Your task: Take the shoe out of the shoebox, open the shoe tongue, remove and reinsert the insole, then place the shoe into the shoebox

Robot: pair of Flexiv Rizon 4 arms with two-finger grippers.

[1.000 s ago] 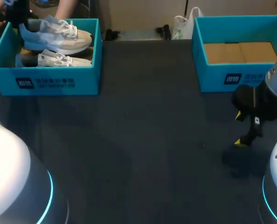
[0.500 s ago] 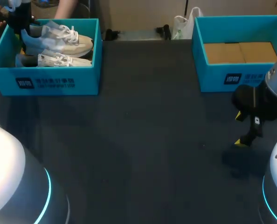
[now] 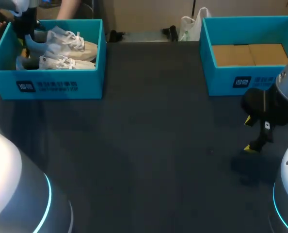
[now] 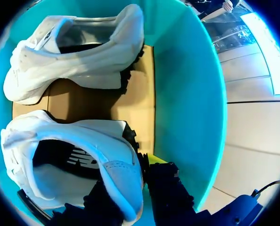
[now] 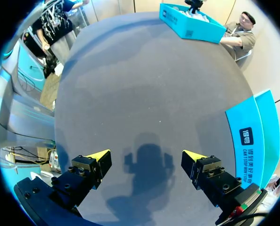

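Observation:
Two white shoes lie in the teal shoebox [image 3: 47,87] at the table's far left. My left gripper [image 3: 25,35] is down inside that box, shut on the heel of the rear shoe [image 3: 69,43]. The second shoe [image 3: 61,62] lies in front of it. In the left wrist view the held shoe's [image 4: 78,146] heel collar sits between my left gripper's [image 4: 130,193] fingers, with the other shoe [image 4: 74,61] ahead on the cardboard floor. My right gripper [image 3: 253,133] hangs open over the table at the right, with nothing in it [image 5: 149,157].
A second teal shoebox [image 3: 241,82] with a bare cardboard floor stands at the far right, just behind my right gripper; its wall [image 5: 253,136] shows beside that gripper. Dark tabletop [image 3: 149,145] stretches between the two boxes.
My left gripper has lowered the held shoe from above the box rim down into the left shoebox. The right arm has not moved.

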